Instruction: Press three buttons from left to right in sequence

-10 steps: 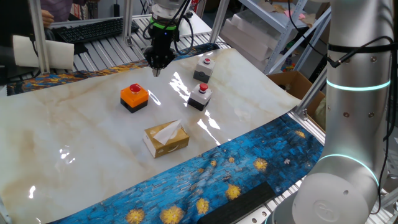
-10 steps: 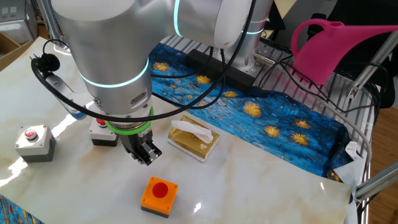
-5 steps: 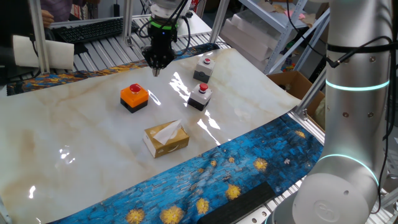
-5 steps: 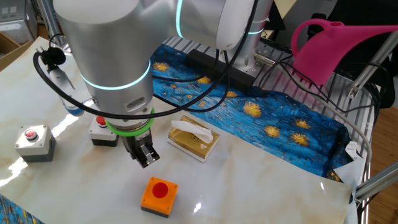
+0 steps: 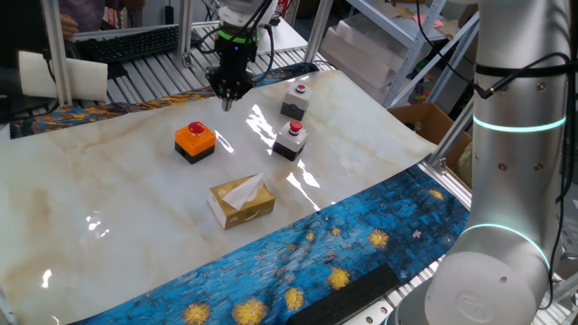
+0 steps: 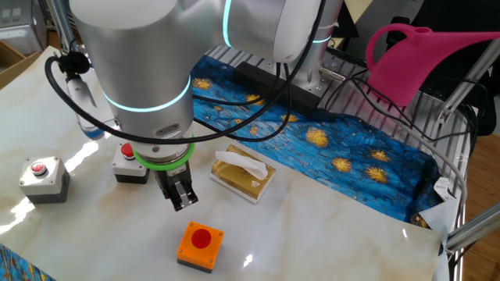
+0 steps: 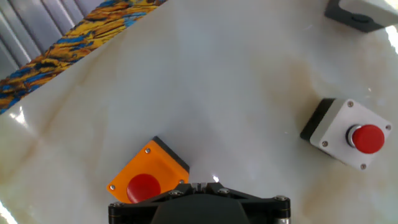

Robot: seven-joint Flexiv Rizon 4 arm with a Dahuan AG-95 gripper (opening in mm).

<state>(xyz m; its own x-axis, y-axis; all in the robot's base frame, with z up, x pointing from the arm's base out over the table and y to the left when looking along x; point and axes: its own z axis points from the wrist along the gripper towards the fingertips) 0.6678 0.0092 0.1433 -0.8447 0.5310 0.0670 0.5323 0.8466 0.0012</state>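
A marble-patterned table carries, left to right, the orange button, then two grey-white buttons toward its right edge. Above, the gripper hangs apparently off the surface, fingers together, holding nothing.

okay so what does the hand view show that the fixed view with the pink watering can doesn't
Only the hand view: the yellow-and-blue patterned cloth edge at its upper left, and a straight-down look at the button tops.

Only the fixed view with the watering can: the tissue box, the pink watering can, the gripper with its fingers shut, and the arm above it.

Both: the orange button, the two grey-white buttons, and the marble tabletop.
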